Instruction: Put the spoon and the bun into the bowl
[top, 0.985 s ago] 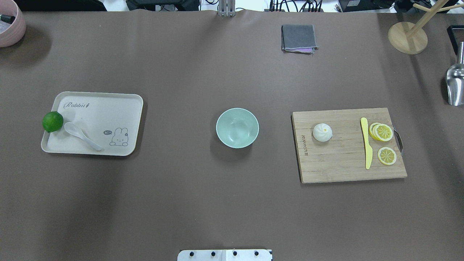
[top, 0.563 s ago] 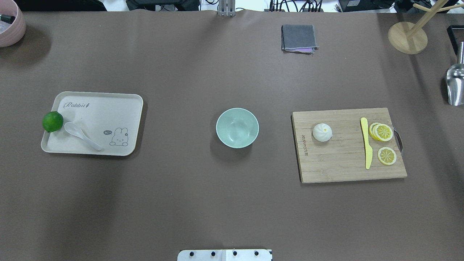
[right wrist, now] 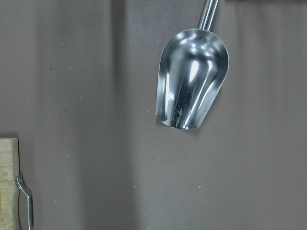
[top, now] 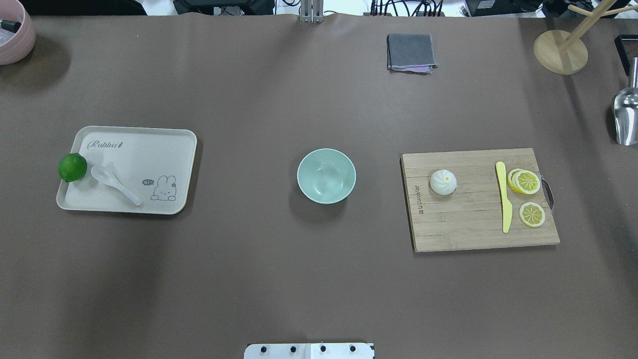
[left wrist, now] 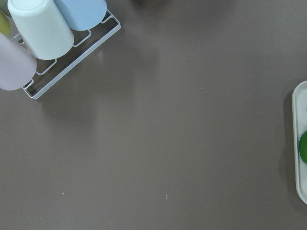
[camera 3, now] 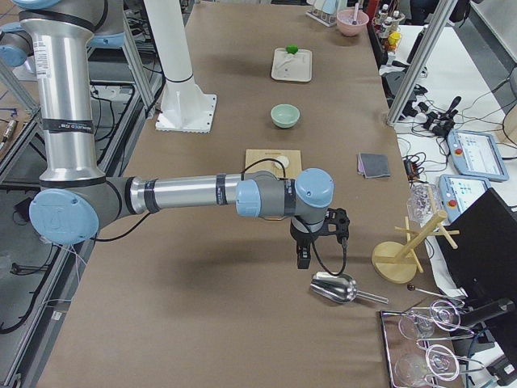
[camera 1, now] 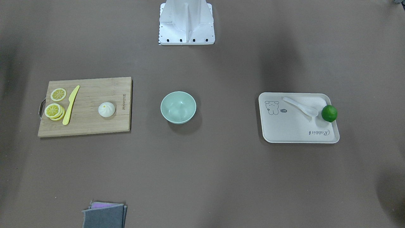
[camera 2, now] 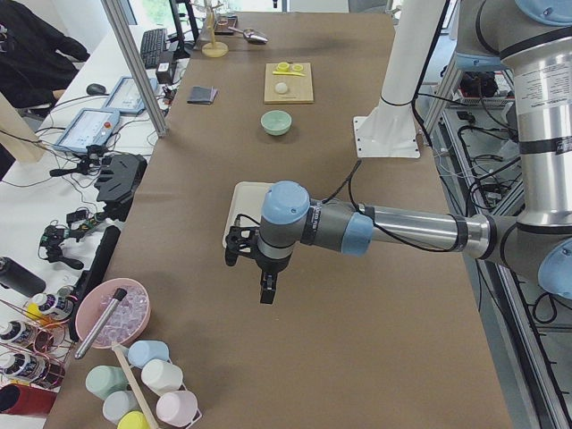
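Observation:
The white spoon (top: pixel 115 185) lies on the cream tray (top: pixel 144 159) at the table's left, its scoop next to a green lime (top: pixel 72 167). The white bun (top: pixel 443 182) sits on the wooden cutting board (top: pixel 473 224) at the right. The mint-green bowl (top: pixel 326 176) stands empty in the middle. Neither gripper shows in the overhead or front views. My left gripper (camera 2: pixel 266 290) hangs over bare table beyond the tray's outer end. My right gripper (camera 3: pixel 303 257) hangs beyond the board, near a metal scoop (camera 3: pixel 335 287). I cannot tell whether either is open or shut.
A yellow knife (top: pixel 504 197) and lemon slices (top: pixel 526 182) lie on the board. A grey cloth (top: pixel 410 52), a wooden stand (top: pixel 560 51) and a pink bowl (top: pixel 15 35) sit along the far edge. A cup rack (left wrist: pixel 43 28) is at the left end.

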`<state>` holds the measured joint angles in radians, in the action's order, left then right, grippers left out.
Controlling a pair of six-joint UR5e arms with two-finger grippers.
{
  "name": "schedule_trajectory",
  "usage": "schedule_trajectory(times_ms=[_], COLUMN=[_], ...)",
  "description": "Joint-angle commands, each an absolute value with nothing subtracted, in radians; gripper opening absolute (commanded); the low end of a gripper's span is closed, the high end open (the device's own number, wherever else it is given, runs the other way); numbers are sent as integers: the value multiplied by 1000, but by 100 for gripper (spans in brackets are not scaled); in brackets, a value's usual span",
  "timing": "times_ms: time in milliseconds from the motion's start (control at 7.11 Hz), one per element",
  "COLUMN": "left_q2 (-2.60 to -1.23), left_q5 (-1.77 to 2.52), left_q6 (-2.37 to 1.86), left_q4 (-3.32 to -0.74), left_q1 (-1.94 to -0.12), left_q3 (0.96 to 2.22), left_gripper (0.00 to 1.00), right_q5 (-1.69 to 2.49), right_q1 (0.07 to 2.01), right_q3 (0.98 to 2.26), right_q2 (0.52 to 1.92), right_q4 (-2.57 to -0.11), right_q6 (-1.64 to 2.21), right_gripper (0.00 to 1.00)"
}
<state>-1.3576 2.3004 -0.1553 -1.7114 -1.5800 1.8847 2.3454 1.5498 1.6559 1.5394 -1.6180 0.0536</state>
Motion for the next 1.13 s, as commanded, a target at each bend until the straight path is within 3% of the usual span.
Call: schedule_trajectory(times_ms=[0, 563, 985], left_q2=[-1361, -1388, -1475], left_q5=[2304, 2303, 2368], left_q6=[-156, -216, -340], left_q4=[-1712, -1710, -1741], left_q1=[-1580, -1568, -1488], left_q3=[1887, 1911, 2043], left_gripper=[98, 98, 98], right_q5=[2345, 2347, 2347], right_q1=[1549, 1548, 1546], right_q3=[1658, 1683, 1718], right_q2=[1540, 1540, 1540], right_q4=[-1618, -1618, -1618], right_q6=[58, 61, 71], right_gripper=[100, 100, 100])
